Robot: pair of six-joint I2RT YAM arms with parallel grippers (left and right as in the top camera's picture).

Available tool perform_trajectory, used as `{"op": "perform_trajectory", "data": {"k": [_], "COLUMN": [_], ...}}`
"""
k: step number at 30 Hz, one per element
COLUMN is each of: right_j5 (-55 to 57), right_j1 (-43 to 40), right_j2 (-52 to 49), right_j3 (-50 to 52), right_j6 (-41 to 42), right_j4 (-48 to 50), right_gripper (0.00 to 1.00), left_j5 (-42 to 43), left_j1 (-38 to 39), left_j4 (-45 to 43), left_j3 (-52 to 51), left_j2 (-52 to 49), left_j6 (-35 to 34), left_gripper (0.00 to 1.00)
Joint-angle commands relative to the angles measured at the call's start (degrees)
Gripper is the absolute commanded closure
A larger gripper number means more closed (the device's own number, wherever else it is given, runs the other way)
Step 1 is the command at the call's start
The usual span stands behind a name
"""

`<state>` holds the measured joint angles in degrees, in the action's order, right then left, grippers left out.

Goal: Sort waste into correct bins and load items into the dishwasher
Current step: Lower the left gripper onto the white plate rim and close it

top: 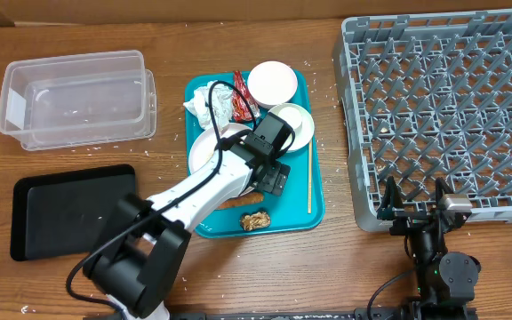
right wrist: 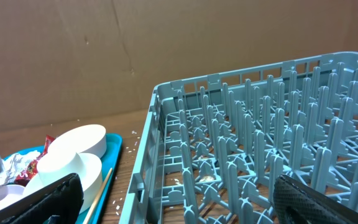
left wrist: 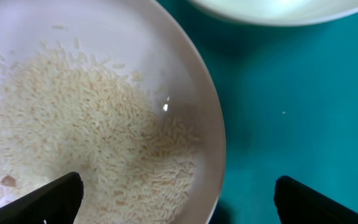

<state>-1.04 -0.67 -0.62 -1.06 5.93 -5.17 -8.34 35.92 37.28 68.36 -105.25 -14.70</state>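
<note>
The grey dish rack [top: 443,98] stands at the right, and the right gripper [top: 413,203] is at its near edge, fingers wide apart and empty. On the teal tray [top: 293,206] in the middle, the left gripper [left wrist: 179,202] hangs spread over a pale dish [left wrist: 194,81] of rice. The clear tub [top: 74,98] and the black tray [top: 69,209] lie at the left. A brown lump [top: 255,220] sits at the teal tray's near end.

No legible text, label, brand, number or sign showed in any view; red foil wrapper [top: 244,105] was too small to read.
</note>
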Motion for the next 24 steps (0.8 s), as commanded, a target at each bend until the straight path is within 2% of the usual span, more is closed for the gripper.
{"op": "perform_trajectory", "data": {"k": [1,15,17,18,19,21,24], "right_j5": [0.5,0.5,0.5,0.5,0.5,0.5,0.5], "right_j1": [0.3,0.3,0.3,0.3,0.3,0.3,0.3], "right_j2": [0.5,0.5,0.5,0.5,0.5,0.5,0.5], "right_j3": [0.6,0.6,0.6,0.6,0.6,0.6,0.6], "right_j6": [-0.4,-0.4,-0.4,-0.4,-0.4,-0.4,-0.4], "right_j4": [0.3,0.3,0.3,0.3,0.3,0.3,0.3], "right_gripper": [0.0,0.0,0.0,0.0,0.0,0.0,0.0], "left_j5": [0.5,-0.6,-0.6,-0.6,-0.6,-0.5,1.2], "left_j1": [-0.2,-0.2,-0.2,-0.2,-0.2,-0.2,-0.2], "left_j4": [-0.1,-4.0,-4.6,-4.8,-5.1,-5.5,-6.1], "left_j3": [1.1,1.1,1.1,1.1,1.1,1.1,1.1], "left_j2": [-2.1,-2.3,-2.3,-2.3,-2.3,-2.3,-2.3], "left_j6": [-0.8,1.4,1.4,1.4,1.4,1.4,1.4], "left_gripper": [0.0,0.0,0.05,0.1,0.21,0.3,0.32]}}
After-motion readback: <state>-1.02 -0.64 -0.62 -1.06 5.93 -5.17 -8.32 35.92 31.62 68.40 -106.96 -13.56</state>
